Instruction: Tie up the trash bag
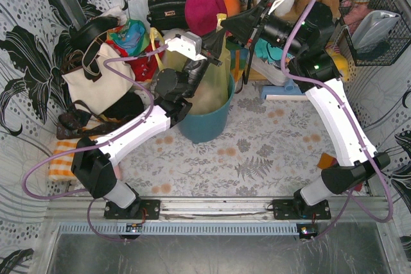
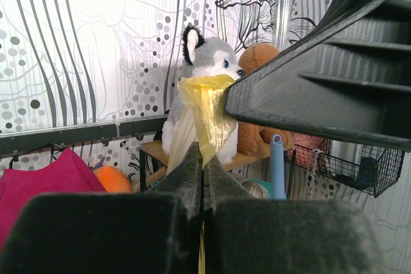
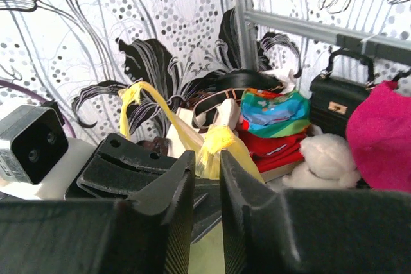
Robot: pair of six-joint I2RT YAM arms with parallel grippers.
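Black-and-white floral wallpaper [image 1: 26, 43] closes in a table [image 1: 270, 158] covered with a fern-print cloth, with bags and soft toys piled along the far side. A teal bin [image 1: 205, 129] stands at the middle of the table. The trash bag [image 1: 217, 85] sits inside it, its thin yellow-green plastic drawn up well above the rim.

My left gripper [image 2: 202, 158] is pressed together on a twisted strand of the bag's mouth, and the plastic fans out above its fingertips. My right gripper [image 3: 207, 162] reaches in from the opposite side and meets the top of that same strand. Its jaws stand slightly apart with a yellow tuft between them. I cannot tell whether they hold it. A second loose yellow strand [image 3: 138, 97] arcs up behind the left gripper.

I judge the knot is not yet made and I am passing a strand from one gripper to the other. The next move calls for a sure hold on the free end, then crossing it with the second strand and pulling gently, as plastic this thin could tear or slip.
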